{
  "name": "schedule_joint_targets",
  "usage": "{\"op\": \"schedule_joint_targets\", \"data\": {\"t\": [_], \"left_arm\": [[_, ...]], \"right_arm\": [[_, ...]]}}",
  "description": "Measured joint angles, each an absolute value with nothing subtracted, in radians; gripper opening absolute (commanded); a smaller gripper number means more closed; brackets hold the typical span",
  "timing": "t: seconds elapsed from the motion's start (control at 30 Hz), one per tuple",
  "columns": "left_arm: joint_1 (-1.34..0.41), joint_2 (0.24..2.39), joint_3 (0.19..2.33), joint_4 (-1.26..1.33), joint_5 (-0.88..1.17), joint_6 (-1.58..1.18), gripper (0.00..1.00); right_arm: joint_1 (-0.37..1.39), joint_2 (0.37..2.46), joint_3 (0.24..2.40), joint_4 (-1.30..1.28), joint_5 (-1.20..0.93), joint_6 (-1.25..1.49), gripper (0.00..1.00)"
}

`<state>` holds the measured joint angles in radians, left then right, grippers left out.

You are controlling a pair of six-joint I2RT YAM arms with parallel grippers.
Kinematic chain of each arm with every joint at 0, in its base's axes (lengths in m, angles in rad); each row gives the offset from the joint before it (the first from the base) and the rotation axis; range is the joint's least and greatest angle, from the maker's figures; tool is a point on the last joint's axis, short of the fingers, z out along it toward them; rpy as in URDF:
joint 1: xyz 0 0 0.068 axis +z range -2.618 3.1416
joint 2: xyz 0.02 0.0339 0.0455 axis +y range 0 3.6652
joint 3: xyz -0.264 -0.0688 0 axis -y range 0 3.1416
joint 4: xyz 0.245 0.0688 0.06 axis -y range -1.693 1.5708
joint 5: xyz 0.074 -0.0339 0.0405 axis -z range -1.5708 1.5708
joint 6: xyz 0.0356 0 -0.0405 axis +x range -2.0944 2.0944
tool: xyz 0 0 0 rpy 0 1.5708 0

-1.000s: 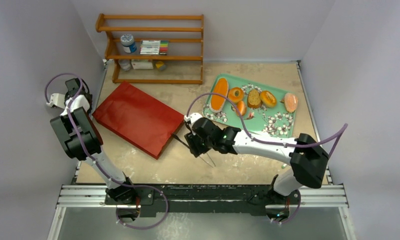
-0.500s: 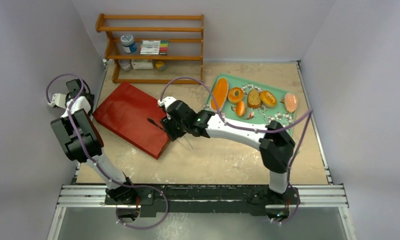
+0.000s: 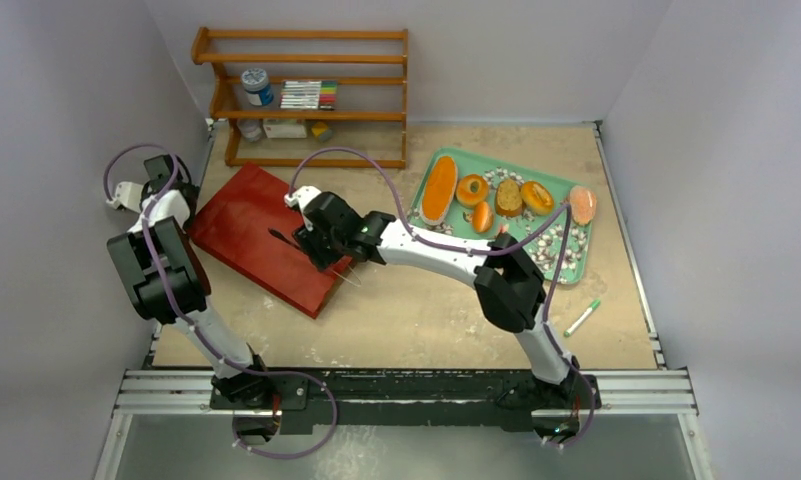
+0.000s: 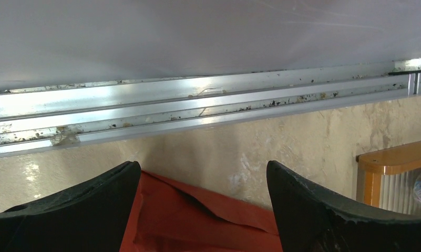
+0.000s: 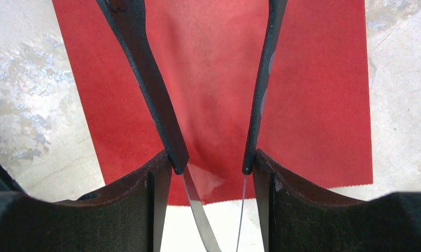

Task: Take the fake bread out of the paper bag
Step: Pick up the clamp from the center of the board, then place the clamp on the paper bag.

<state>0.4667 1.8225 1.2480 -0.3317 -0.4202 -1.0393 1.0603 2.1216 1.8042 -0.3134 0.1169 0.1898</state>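
Note:
The red paper bag (image 3: 251,228) lies flat on the table at the left; it also shows in the right wrist view (image 5: 313,79) and the left wrist view (image 4: 197,226). The fake bread, a long loaf (image 3: 437,190), buns (image 3: 472,189) and a slice (image 3: 509,197), lies on the green tray (image 3: 561,255). My right gripper (image 3: 324,243) (image 5: 212,173) is shut on black-handled metal tongs (image 5: 161,110), whose arms stand apart over the bag's near end. My left gripper (image 3: 164,172) (image 4: 204,184) is open and empty at the bag's far left corner. The bag's inside is hidden.
A wooden shelf (image 3: 306,100) with a jar and markers stands at the back. A green marker (image 3: 582,317) lies on the table at the right. A metal rail (image 4: 197,107) runs along the left wall, close to my left gripper.
My right arm has swung left from the table's middle with the tongs and is now over the bag. The green marker has come into view. The left arm has barely shifted.

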Motion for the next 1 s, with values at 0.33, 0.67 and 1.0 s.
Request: {"op": "schedule_joint_targets", "data": {"t": [0.33,0.67,1.0], "left_arm": [[0.457,1.822,1.248,-0.333,-0.424,-1.038,0.91],[0.439,1.815,1.248,-0.339,-0.439,-1.037,0.91],[0.390,1.803,1.250,-0.345,-0.479,-1.036,0.91]], "right_arm": [[1.065,2.214,1.913,-0.323,0.118,0.167,0.57],[1.073,2.227,1.931,-0.310,0.142,0.146,0.78],[1.073,2.222,1.704,-0.055,0.145,0.107,0.86]]}}
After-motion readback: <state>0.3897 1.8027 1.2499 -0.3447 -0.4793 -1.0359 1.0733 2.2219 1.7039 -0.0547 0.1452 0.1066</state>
